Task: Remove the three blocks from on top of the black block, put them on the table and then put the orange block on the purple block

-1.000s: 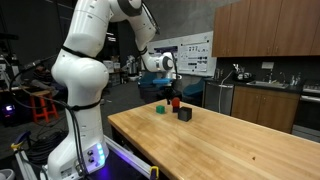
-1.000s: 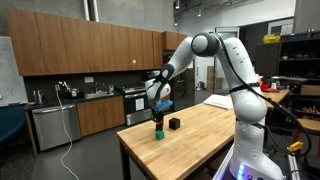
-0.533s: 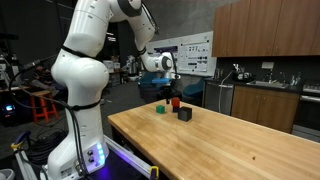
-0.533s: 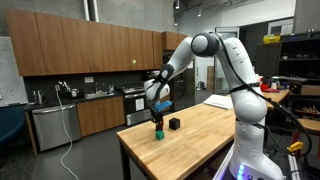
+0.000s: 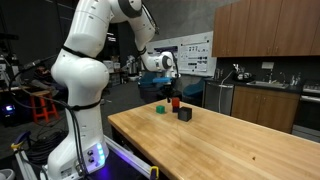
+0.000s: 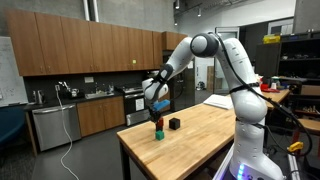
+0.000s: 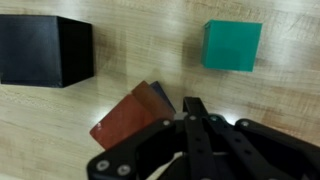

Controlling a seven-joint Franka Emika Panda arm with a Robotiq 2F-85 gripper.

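The gripper (image 7: 193,105) is at 6 o'clock, its fingers pressed together and holding nothing. Just left of it, the orange block (image 7: 125,125) sits on the purple block (image 7: 161,96). Farther off on the table (image 7: 140,40), the black block (image 7: 45,50) is at 11 o'clock and the green block (image 7: 232,45) at 1 o'clock.

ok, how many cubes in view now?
4. Wrist view: black cube upper left, green cube upper right, orange cube centre, over a dark cube that's mostly hidden.

In an exterior view the hand (image 6: 157,110) has lifted a little off the orange block (image 6: 157,121). The block's red face now shows clear beneath the fingertips, where a moment ago the hand covered it.
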